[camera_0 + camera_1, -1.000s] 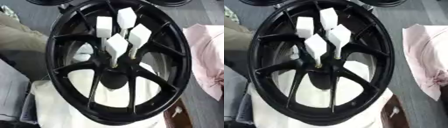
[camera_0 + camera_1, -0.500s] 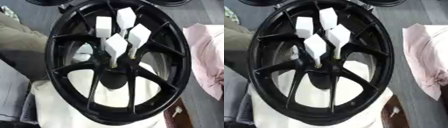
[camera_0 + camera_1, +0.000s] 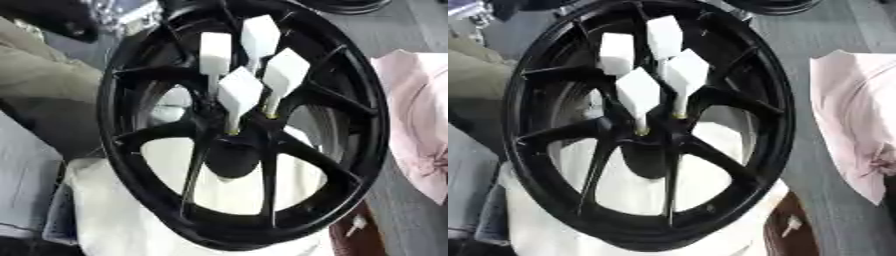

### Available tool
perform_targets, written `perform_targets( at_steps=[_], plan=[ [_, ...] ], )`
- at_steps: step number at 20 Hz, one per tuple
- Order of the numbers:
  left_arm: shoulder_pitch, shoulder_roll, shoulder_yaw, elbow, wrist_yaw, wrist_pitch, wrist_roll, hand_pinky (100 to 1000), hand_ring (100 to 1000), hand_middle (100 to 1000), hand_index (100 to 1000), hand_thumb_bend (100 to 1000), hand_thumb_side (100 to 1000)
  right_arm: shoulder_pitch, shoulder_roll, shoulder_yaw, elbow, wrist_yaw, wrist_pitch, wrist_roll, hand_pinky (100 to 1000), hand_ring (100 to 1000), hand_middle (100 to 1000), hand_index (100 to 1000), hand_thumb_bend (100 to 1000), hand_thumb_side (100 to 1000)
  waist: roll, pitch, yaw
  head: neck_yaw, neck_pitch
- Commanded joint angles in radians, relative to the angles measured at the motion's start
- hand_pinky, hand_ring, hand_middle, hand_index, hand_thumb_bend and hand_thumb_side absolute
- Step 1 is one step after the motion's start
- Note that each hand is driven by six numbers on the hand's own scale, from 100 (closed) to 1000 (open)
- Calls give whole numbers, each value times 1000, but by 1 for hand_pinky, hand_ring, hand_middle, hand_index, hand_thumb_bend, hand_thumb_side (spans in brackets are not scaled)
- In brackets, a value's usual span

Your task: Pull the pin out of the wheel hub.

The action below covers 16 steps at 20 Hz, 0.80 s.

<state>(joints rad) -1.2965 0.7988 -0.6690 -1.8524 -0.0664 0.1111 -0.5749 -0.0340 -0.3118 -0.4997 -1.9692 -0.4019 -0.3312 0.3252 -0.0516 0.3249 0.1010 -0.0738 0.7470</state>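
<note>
You cannot see much of your own body right now. A black shape (image 3: pixel 51 20) sits in the top left corner, on the side where your left arm comes in. It is blurry, but it is part of your left arm. Your left hand shows in part at the top left, but your right hand does not show in either eye view, so how it is held cannot be told.
</note>
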Motion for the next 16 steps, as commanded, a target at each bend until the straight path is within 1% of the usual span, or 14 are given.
perform_targets(
  at_steps=[1,3,4,7,8,9,11,12,14,15,16],
  plan=[
    [-72,-57,-40,88,-26,11,-82,779,777,831,888,100,751,1,-9,-15,-8,13,-4,-3,895,844,765,834,100,616,-2,-16,4,-9,2],
    [-94,-88,-36,135,-42,-3,-127,779,776,830,886,100,726,2,-7,-15,-8,16,-4,-3,895,844,765,834,100,617,-4,-16,6,-10,2],
    [-99,-99,-36,152,-48,-12,-136,776,774,827,884,100,715,2,-6,-14,-7,16,-4,-3,895,844,765,834,100,617,-5,-16,6,-10,1],
    [-102,-121,-47,197,-65,-30,-151,775,774,827,884,100,732,2,-4,-13,-7,17,-3,-2,895,844,765,834,100,618,-6,-16,5,-9,1],
    [-102,-125,-51,209,-71,-35,-156,777,778,827,888,100,717,2,-3,-13,-6,17,-3,-1,895,844,765,833,100,619,-6,-15,4,-9,1],
    [-101,-127,-53,220,-77,-40,-160,781,783,822,890,100,651,2,-2,-12,-6,17,-3,0,896,844,764,833,100,620,-6,-15,3,-9,1],
    [-95,-122,-51,236,-92,-53,-164,790,787,814,884,100,581,2,-1,-12,-4,18,-3,1,896,843,763,832,100,621,-7,-13,1,-10,1],
    [-92,-117,-49,240,-97,-60,-165,795,790,811,879,100,515,2,0,-12,-4,19,-3,1,897,844,764,833,100,622,-7,-12,1,-11,1],
    [-81,-95,-36,237,-99,-79,-168,803,794,812,881,100,444,1,2,-12,-3,20,-3,4,898,844,764,833,100,622,-6,-9,1,-13,0],
    [-74,-78,-26,227,-95,-92,-173,804,795,812,880,100,425,0,2,-12,-3,20,-2,5,898,844,764,833,100,623,-5,-7,1,-15,0],
    [-67,-65,-17,216,-89,-105,-181,810,799,814,884,100,493,0,3,-13,-2,21,-2,6,899,844,764,832,100,623,-5,-6,1,-16,0]
  ],
)
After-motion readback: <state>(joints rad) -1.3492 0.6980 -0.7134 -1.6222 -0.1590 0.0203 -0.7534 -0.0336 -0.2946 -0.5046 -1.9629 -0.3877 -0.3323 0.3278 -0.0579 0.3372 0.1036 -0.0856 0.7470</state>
